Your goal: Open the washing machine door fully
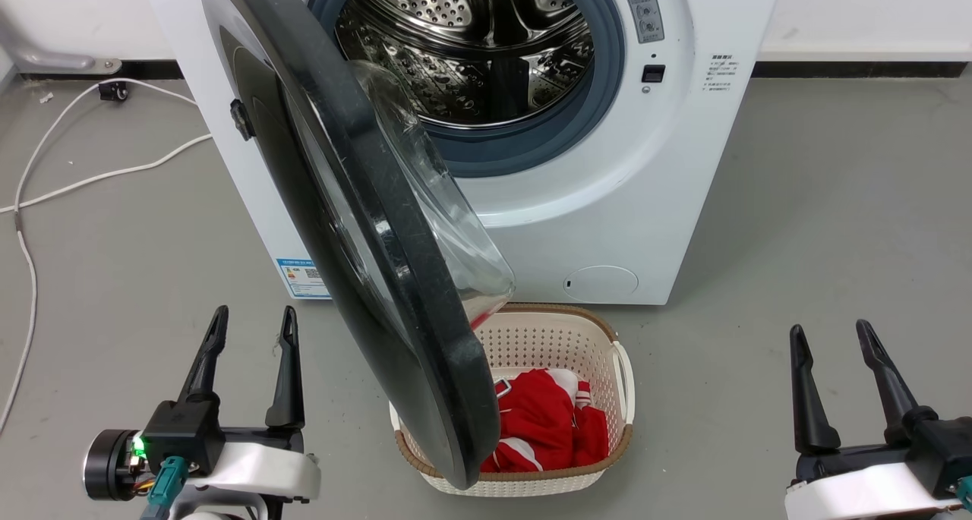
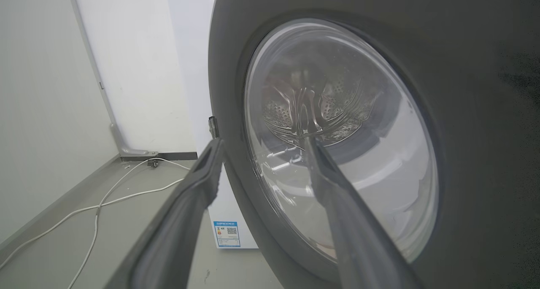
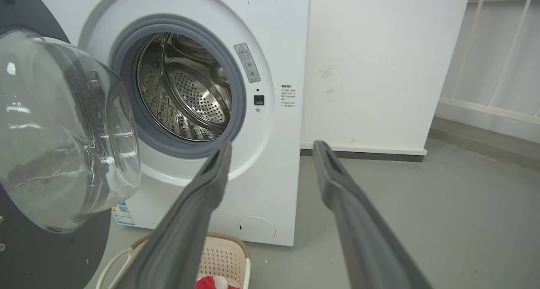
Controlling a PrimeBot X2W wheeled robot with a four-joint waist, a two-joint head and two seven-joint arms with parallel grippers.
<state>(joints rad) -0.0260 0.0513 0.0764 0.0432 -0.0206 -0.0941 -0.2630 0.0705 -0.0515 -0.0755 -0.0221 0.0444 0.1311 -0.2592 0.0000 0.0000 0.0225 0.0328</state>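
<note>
Black-ringed washing machine door (image 1: pixel 380 224) is unlatched and swung approx. halfway out, its edge over the laundry basket (image 1: pixel 619 368); the drum opening (image 1: pixel 471 42) is exposed. Not fully open yet, I judge. L gripper (image 1: pixel 254 315) and R gripper (image 1: pixel 830 329) both have fingers apart, empty, clear of the door. To do: swing it wider.

Your washing machine door (image 1: pixel 395 277) stands partly open, hinged along the edge farthest from your tools and swung out toward you, so you see it nearly edge-on. It is large and round: a wide glossy black ring around a clear bulging glass bowl. It stands just to the right of your left tool (image 1: pixel 254 313), apart from it, its outer face turned that way. Your right tool (image 1: pixel 829 327) is well off to its other side, where the bowl bulges.
</note>
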